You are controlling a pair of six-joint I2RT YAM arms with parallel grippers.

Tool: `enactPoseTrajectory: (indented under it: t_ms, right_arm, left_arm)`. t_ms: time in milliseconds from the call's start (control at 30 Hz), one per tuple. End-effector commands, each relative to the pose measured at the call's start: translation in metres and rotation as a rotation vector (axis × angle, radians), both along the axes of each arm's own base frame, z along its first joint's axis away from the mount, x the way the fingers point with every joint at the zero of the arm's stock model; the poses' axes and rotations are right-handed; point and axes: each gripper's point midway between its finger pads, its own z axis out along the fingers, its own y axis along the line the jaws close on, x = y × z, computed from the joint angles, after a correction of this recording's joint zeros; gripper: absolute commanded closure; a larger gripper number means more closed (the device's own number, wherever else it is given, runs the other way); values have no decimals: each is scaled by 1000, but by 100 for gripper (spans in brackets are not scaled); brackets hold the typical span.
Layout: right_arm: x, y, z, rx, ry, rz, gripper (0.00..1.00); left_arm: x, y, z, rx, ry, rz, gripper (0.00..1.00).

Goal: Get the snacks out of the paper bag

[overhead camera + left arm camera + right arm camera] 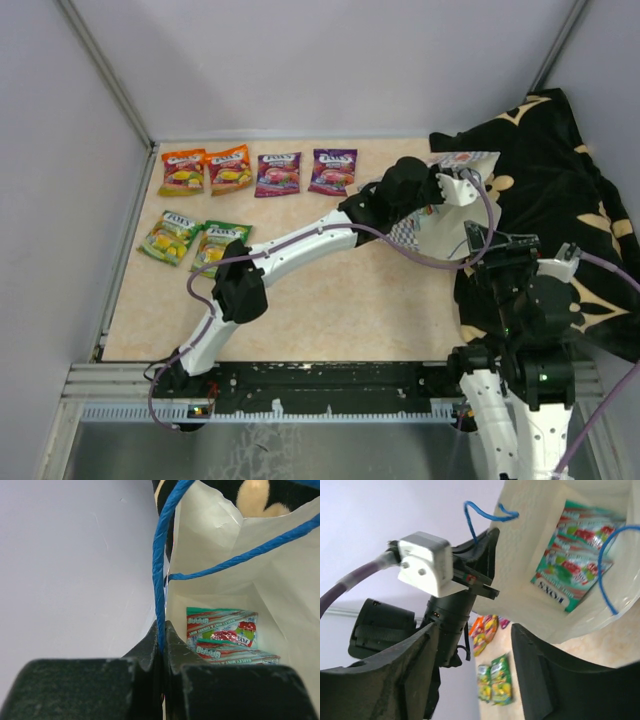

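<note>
- Closed black fingers [145, 652] of the left gripper [161, 639] are seen nearest, pinched on the rim of the paper bag [215, 550] together with its blue cord [159, 555].
- Two teal packets [222, 630] are seen deep inside the bag; the lower one is cut off by a finger.
- The right gripper [475, 645] is partly open and closing, with nothing grasped, near the bag's mouth.
- Six packets [278, 173], orange, purple and green, are laid on the table [330, 300]; one green packet is partly hidden by the left arm.
- From above, the bag is largely covered by the arms, beside the black cloth [560, 150].
</note>
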Motion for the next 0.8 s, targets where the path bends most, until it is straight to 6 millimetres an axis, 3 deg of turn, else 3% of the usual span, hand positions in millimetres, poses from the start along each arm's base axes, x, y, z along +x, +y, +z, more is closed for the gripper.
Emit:
enactPoseTrajectory:
  t_ms: [0, 100, 333, 600, 767]
  right_arm:
    - [19, 17, 7, 232, 21, 58, 46]
    - [28, 23, -8, 296, 88, 73, 52]
    - [46, 28, -56, 346, 222, 71, 53]
    - [103, 24, -39, 268, 243, 53, 52]
    - [131, 25, -67, 286, 310, 40, 52]
  left_arm:
    - [-5, 12, 40, -100, 20, 4, 100]
    - [-4, 14, 44, -126, 62, -9, 100]
    - [-4, 21, 53, -168, 140, -42, 100]
    - [-14, 22, 61, -180, 147, -53, 100]
    - [-22, 15, 67, -177, 108, -44, 100]
